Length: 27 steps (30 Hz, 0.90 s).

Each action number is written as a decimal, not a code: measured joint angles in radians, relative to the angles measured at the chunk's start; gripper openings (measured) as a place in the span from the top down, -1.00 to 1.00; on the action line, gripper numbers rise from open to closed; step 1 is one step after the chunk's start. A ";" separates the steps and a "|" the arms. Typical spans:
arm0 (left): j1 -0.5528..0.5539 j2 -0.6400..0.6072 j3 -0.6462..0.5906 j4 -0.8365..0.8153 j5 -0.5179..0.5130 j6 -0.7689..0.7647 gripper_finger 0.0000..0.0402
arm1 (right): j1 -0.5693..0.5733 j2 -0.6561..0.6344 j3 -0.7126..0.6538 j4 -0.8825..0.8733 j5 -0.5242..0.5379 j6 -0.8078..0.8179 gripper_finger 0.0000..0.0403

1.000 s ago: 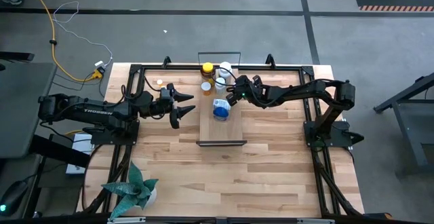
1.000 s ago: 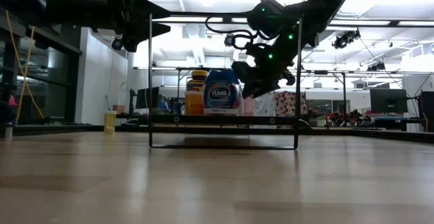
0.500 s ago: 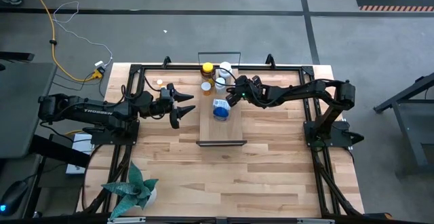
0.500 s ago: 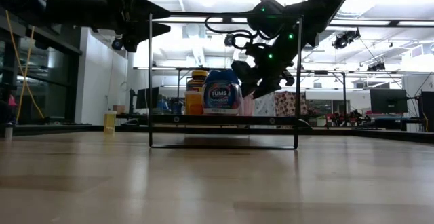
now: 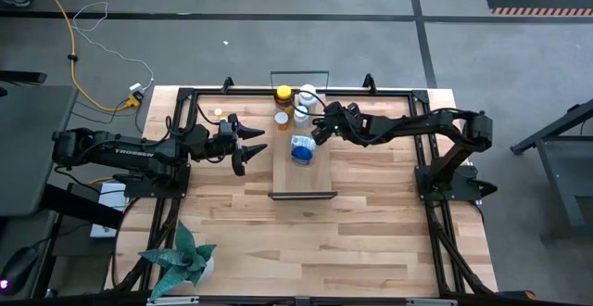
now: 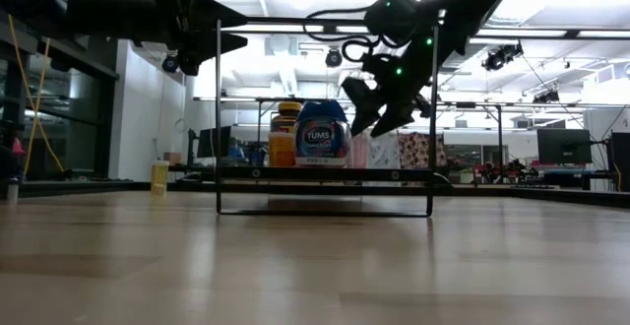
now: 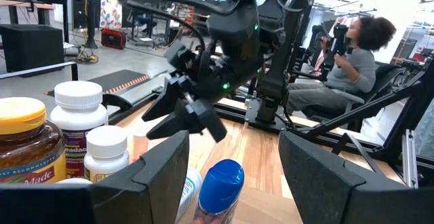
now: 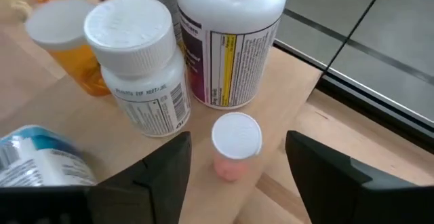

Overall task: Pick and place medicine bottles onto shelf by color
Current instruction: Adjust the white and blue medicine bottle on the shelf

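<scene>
The shelf (image 5: 303,178) is a narrow light-wood board across the table's middle. At its far end stand an amber bottle with a yellow cap (image 5: 283,94), two white bottles (image 8: 230,34) (image 8: 139,61), an orange bottle with a white cap (image 5: 282,118), a tiny pink-orange bottle with a white cap (image 8: 236,142) and a blue-capped bottle (image 5: 301,148), all on their bases. My right gripper (image 5: 321,126) hangs open above the tiny bottle, touching nothing. My left gripper (image 5: 250,146) is open and raised, left of the shelf.
A black frame (image 5: 185,97) runs round the table's far part. A small pale bottle (image 6: 159,175) stands on the table left of the shelf. A potted plant (image 5: 181,260) sits at the near left corner. A person (image 7: 352,54) sits beyond the table.
My right gripper has opened wider above the shelf's far end, barely moving. The bottles stand as before.
</scene>
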 joint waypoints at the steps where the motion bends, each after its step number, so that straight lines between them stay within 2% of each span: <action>1: 0.000 0.000 0.000 0.000 0.000 0.000 -0.09 | 0.004 -0.010 0.000 -0.011 -0.002 0.005 -0.15; 14: 0.000 0.000 0.000 0.000 0.000 0.000 -0.09 | 0.116 -0.153 0.000 -0.032 -0.001 -0.038 -0.15; 23: 0.000 0.000 0.000 0.000 0.000 0.000 -0.09 | 0.136 -0.164 0.000 -0.082 0.010 -0.035 -0.15; 27: 0.000 0.000 0.000 0.000 0.000 0.000 -0.09 | 0.136 -0.163 0.000 -0.084 0.010 0.018 -0.15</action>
